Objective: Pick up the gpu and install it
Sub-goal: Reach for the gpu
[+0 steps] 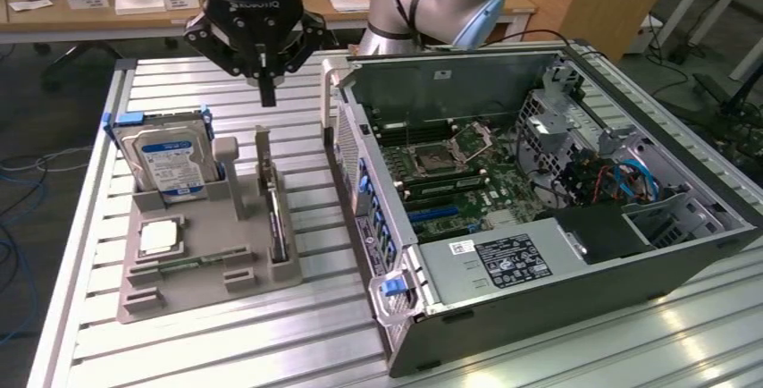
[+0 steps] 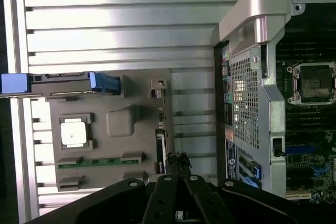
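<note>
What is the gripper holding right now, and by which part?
Nothing. The gripper is shut and empty above the tray; the gpu stands in its slot.

Gripper closed, above tray w/ gpu, open PC case beside

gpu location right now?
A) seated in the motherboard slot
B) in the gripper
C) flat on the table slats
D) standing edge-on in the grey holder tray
D: the gpu stands edge-on in the grey holder tray, at the tray's side nearest the open case, while the shut gripper hangs above it and holds nothing.
</note>
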`<move>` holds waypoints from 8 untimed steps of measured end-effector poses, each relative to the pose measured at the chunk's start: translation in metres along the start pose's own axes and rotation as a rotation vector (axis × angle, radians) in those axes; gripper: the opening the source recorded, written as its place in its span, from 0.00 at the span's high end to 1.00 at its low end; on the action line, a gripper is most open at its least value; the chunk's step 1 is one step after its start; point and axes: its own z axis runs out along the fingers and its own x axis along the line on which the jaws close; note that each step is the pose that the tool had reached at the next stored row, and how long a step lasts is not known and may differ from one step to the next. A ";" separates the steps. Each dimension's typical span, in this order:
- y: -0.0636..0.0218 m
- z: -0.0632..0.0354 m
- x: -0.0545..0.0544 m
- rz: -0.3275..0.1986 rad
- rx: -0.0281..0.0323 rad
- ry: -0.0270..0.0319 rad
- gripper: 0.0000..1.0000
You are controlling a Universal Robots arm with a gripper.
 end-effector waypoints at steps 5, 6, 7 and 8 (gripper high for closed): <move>-0.0018 -0.0001 0.008 -0.003 -0.0001 0.0001 0.89; -0.0022 -0.0001 0.009 -0.004 -0.0002 0.0001 0.89; -0.0025 -0.0002 0.011 -0.005 -0.0001 0.0002 0.89; -0.0029 -0.0002 0.013 -0.005 -0.0002 0.0002 0.89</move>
